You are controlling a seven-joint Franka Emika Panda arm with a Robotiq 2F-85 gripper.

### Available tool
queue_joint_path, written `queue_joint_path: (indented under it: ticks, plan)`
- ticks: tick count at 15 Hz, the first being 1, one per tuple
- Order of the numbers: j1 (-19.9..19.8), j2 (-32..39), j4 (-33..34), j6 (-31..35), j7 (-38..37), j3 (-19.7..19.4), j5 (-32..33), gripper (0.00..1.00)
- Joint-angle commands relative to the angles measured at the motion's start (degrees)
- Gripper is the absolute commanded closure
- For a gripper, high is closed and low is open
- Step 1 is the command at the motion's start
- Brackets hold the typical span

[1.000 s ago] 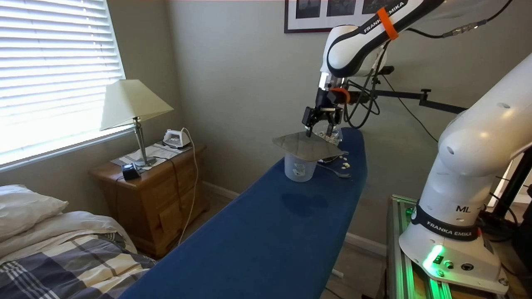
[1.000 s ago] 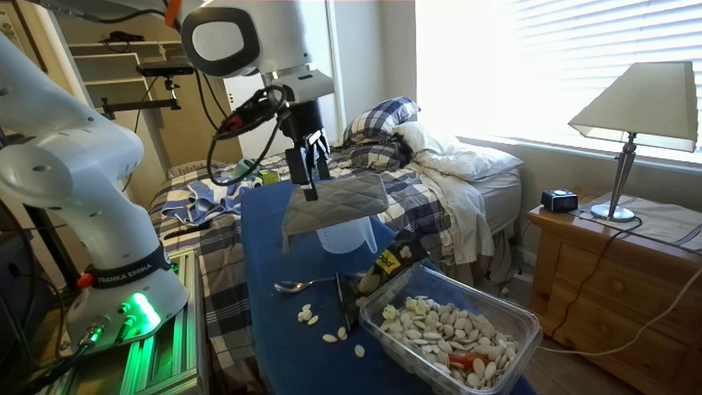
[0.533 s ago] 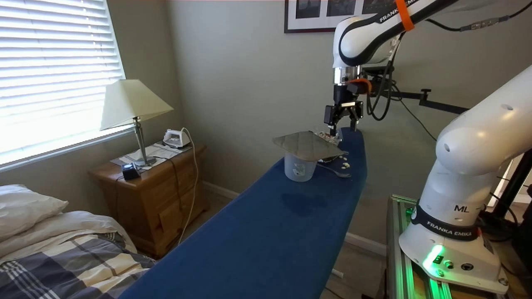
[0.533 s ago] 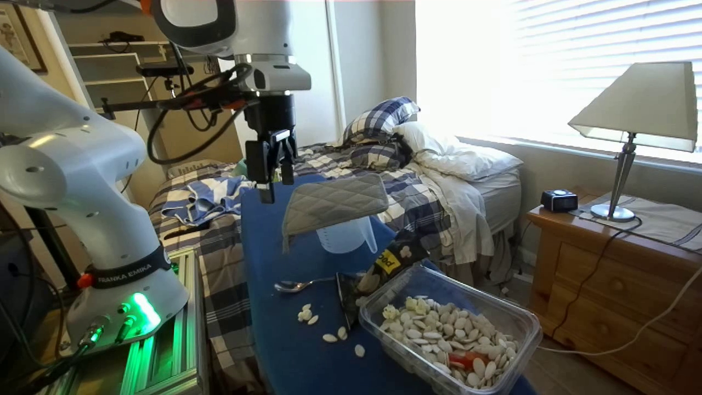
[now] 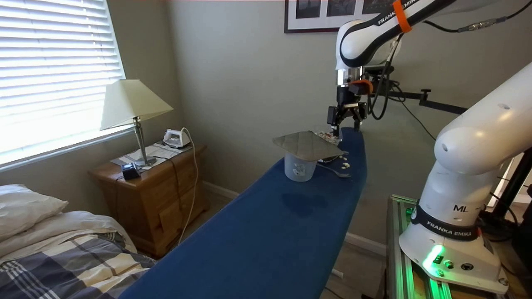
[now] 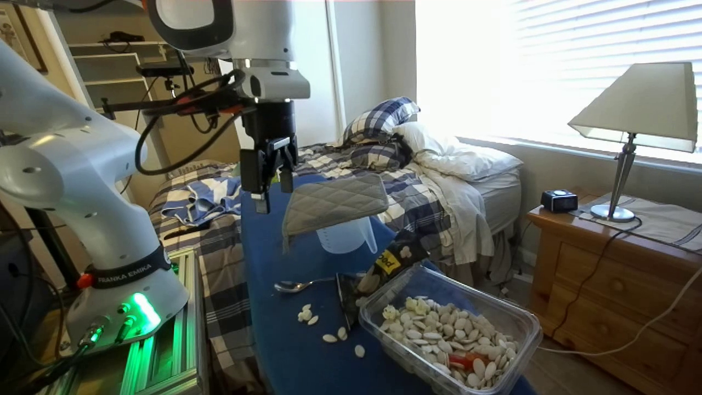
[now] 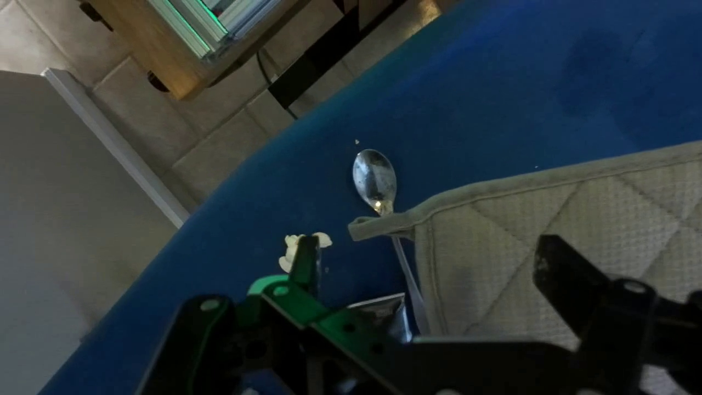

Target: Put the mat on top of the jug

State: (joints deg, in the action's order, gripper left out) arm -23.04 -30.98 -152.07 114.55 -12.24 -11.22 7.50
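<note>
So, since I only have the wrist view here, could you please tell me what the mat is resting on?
Observer: The mat lies on top of the jug, as both exterior views show.
Operator: Thank you kindly; am I touching it anywhere?
Observer: No, the pincer hangs apart from it; in an exterior view a gap shows between them.

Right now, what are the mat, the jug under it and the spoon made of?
The mat looks like dull, padded cloth, with stitched diamonds and a bound edge. The jug is probably smooth plastic: its milky walls look half see-through. The spoon looks like shiny metal, perhaps steel, since its bowl glints.
</note>
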Motion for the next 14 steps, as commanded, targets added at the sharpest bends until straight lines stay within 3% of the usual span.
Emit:
queue_joint_path:
  ticks: [1,8,14]
  plan:
    - [-2.4,5.5,4.2,-2.4,2.2,-3.9,2.4,0.0]
    - [-3.0,16.2,9.7,-1.7,7.3,-10.5,1.0,0.0]
    - [-2.3,24.6,14.0,0.5,10.0,-12.5,0.1,0.0]
